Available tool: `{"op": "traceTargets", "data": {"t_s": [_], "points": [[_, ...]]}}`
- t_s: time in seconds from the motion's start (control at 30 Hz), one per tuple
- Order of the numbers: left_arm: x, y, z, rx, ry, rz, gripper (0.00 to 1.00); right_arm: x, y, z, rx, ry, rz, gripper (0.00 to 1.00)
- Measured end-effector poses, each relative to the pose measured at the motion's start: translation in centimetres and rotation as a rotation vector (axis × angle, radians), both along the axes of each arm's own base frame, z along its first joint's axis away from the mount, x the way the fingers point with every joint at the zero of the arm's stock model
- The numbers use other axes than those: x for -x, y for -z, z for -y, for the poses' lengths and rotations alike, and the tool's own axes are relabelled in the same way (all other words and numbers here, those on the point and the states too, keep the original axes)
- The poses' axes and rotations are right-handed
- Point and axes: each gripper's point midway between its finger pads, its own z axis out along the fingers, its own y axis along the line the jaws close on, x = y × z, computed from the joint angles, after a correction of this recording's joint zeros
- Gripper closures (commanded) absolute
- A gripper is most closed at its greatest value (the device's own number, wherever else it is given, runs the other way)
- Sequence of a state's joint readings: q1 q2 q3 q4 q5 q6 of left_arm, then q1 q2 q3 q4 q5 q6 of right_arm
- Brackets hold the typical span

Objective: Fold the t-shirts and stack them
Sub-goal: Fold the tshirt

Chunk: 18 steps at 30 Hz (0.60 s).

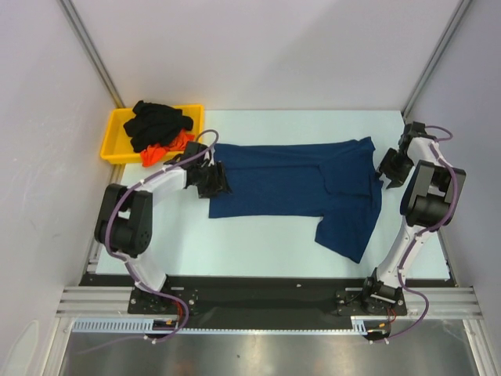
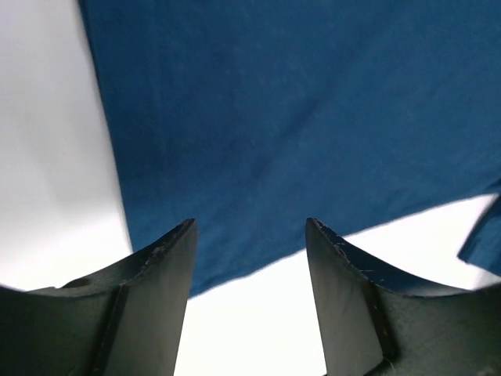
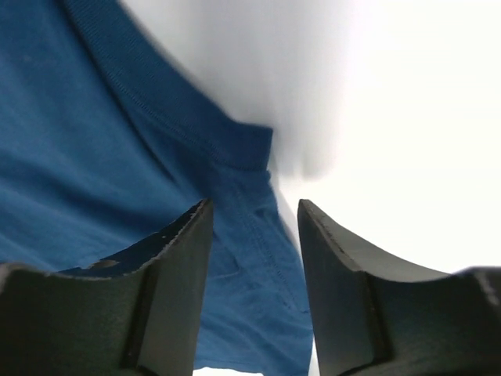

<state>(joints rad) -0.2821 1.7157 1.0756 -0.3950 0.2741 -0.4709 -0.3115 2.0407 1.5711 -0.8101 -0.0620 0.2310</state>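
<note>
**A:** Status?

**B:** White table (image 1: 266, 251), with the navy t-shirt (image 1: 290, 180) spread sideways across the middle and one sleeve trailing toward the near edge. Yellow tray (image 1: 109, 142) in the far-left corner, with a black t-shirt (image 1: 156, 121) and an orange-red t-shirt (image 1: 158, 153) heaped in it, unfolded.

**A:** Grippers?

**B:** Left gripper (image 2: 250, 227) is at the shirt's left edge. Jaws are apart with a cloth corner between the tips, nothing pinched. Right gripper (image 3: 254, 205) is at the right edge, jaws apart astride a stitched seam (image 3: 258, 235), not clamped.

**A:** So what's the step?

**B:** My read is it's the grab before a fold. Drive the tips flat to the table and bite well inside the edge. Take both ends on the same line and lift together so the cloth stays taut. A shallow bite will likely slip.

**A:** Any labels?

**B:** None readable. Plain navy in every view, no print or tag showing.
</note>
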Motion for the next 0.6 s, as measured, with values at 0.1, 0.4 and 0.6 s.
{"op": "traceTargets", "data": {"t_s": [0.1, 0.4, 0.6], "points": [[-0.8, 0.6, -0.3, -0.008, -0.006, -0.014, 0.38, -0.1, 0.5, 0.4, 0.001, 0.006, -0.010, 0.51], [-1.7, 0.8, 0.1, -0.001, 0.019, -0.020, 0.46, -0.6, 1.9, 0.9, -0.009, 0.014, -0.029, 0.72], [-1.4, 0.9, 0.0, -0.005, 0.038, -0.027, 0.47, -0.8, 2.1, 0.9, -0.009, 0.021, -0.030, 1.00]]}}
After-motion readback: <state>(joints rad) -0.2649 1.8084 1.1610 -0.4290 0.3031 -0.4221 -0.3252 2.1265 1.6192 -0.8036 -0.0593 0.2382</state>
